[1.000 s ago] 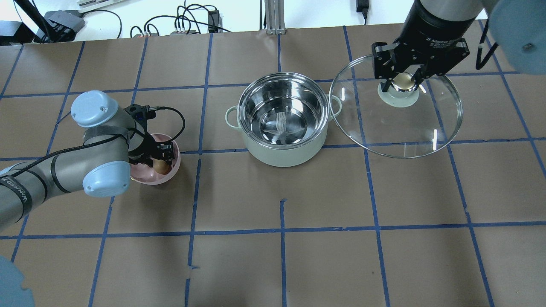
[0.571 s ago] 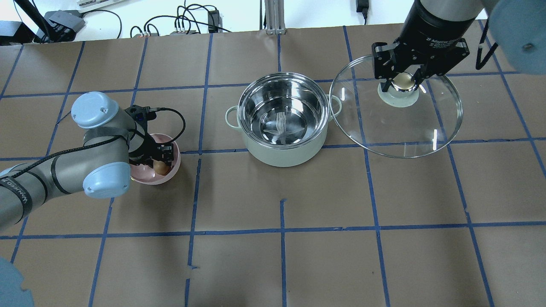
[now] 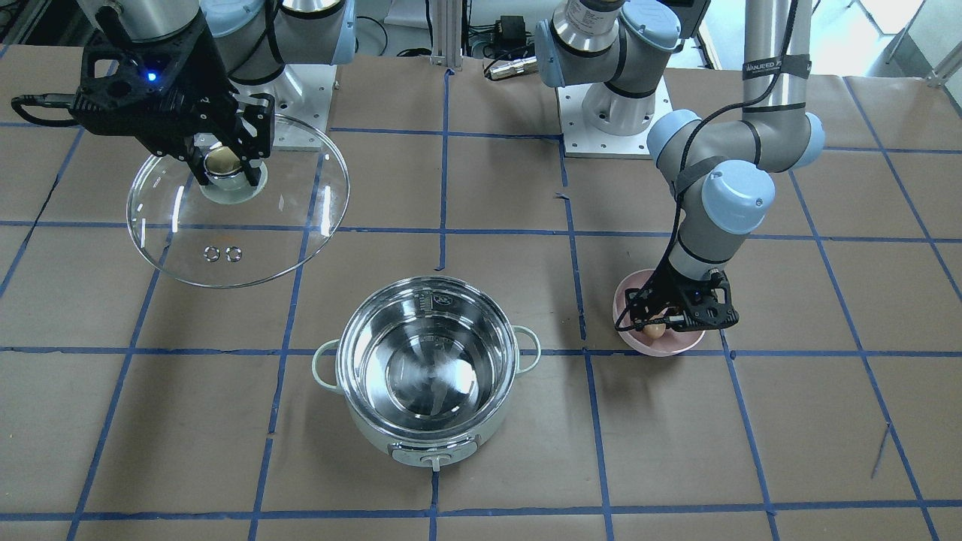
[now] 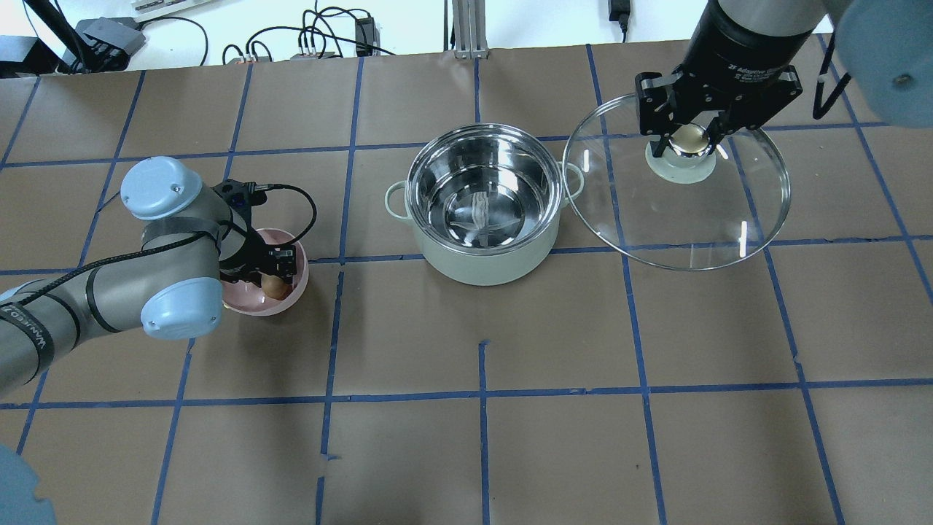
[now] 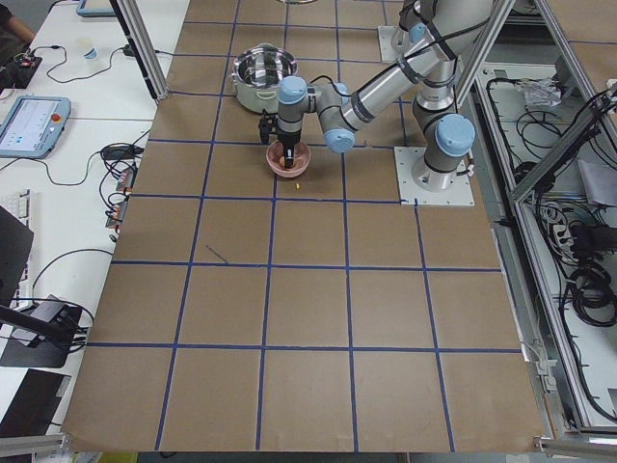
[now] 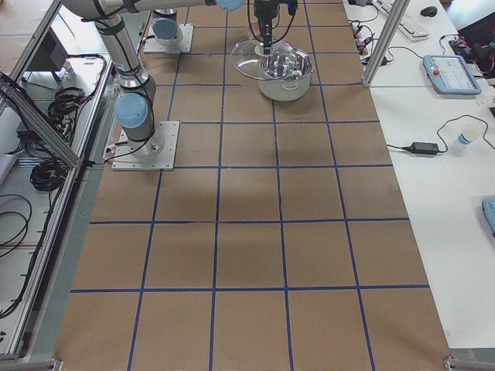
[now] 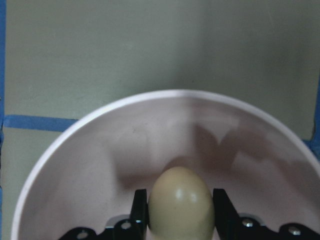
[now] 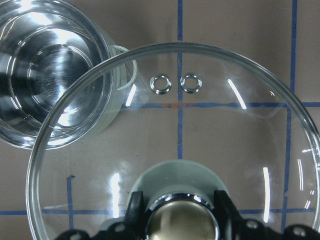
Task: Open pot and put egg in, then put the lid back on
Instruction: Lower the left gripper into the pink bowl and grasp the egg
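I see the pot [image 6: 288, 85] at the far end of the table [image 6: 247, 232], uncovered, its steel lining shining. The lid [image 6: 244, 63] hangs just beside it on the robot's side, rims overlapping from this angle. The right gripper [image 6: 265, 46] holds the lid up by its centre knob.

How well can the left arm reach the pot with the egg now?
Probably yes: the pot stands open, and the right gripper holds the lid up on its far side.
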Tool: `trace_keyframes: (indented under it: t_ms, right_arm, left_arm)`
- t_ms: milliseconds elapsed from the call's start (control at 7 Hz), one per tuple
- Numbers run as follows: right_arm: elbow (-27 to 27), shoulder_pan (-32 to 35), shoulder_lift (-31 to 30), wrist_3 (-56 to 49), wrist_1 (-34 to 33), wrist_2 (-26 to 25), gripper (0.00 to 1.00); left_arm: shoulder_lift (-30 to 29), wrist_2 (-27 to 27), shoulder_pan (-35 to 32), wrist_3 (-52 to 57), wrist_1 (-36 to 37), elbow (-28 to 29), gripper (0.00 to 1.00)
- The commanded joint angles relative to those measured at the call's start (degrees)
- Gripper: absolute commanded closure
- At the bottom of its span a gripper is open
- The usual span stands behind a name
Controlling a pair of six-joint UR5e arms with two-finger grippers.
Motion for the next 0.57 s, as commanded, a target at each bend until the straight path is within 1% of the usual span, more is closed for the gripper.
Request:
trace_keyframes:
  t_ms: [0,143,286,429]
  right_arm:
    - [0.0,0.0,0.0,0.1,0.0,-0.1,0.97]
    - [0.0,0.0,0.0,0.3,0.1,0.0,0.96]
    - [0.0,0.1,-0.1,0.7,0.1,0.0,0.96]
    - [0.0,0.1,-0.1,0.6,0.1,0.0,0.96]
  left_arm:
    - [1.9,0.3,-0.1,0.0,-6.2,4.0,0.77]
    - [2.8,0.3,-0.6,-0.8,-11.8,7.5,0.77]
    - [3.1,0.0,-1.5,-1.5,-15.7,10.2,0.77]
    - [3.2,-0.2,-2.8,-3.7,-16.7,12.7,0.77]
